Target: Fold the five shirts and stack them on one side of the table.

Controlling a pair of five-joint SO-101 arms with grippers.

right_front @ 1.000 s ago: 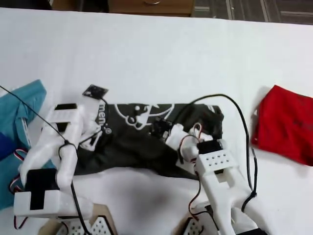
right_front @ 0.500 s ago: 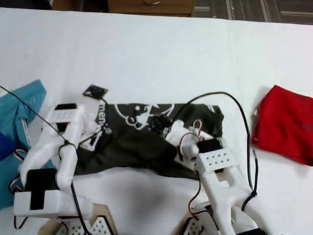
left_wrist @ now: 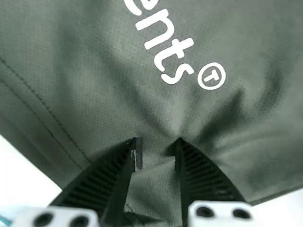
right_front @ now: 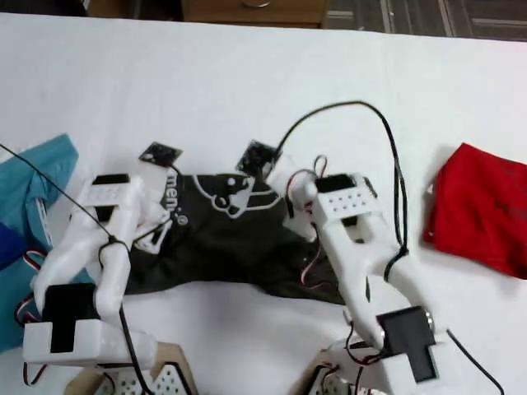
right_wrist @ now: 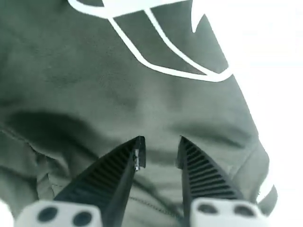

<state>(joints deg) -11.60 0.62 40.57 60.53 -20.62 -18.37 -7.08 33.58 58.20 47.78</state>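
Shirt [right_front: 222, 247]: black, matte knit, white lettering at one end and a white outline graphic beside it, print side up. It's gathered into a rumpled band rather than flat, with soft creases along it and a stitched hem showing in the left wrist view. It sits at table centre, pulled a bit toward 6 o'clock. The long axis runs 9 to 3 o'clock, with the lettering end toward 9. The graphic lies along the 12 o'clock edge, and the 6 o'clock edge is uneven, drooping toward 5. Left gripper [left_wrist: 156, 153] is clamped on the shirt's 9 o'clock end just under the lettering, and the cloth puckers into the narrow gap between its tips. Right gripper [right_wrist: 159, 153] is on the shirt's 3 o'clock part, in from the 12 o'clock edge, pinching a ridge of the same shirt. The right arm lies across the shirt's 3 o'clock part. Red shirt [right_front: 482, 210] is a folded block at 3 o'clock, well apart from the black one. Teal shirt [right_front: 33, 189] is at 9 o'clock, running off the table edge, partly behind the left arm. Table [right_front: 247, 82] is plain white. A black cable [right_front: 387, 140] loops over it from the right arm. Wooden furniture [right_front: 247, 8] and dark floor sit beyond the 12 o'clock edge.
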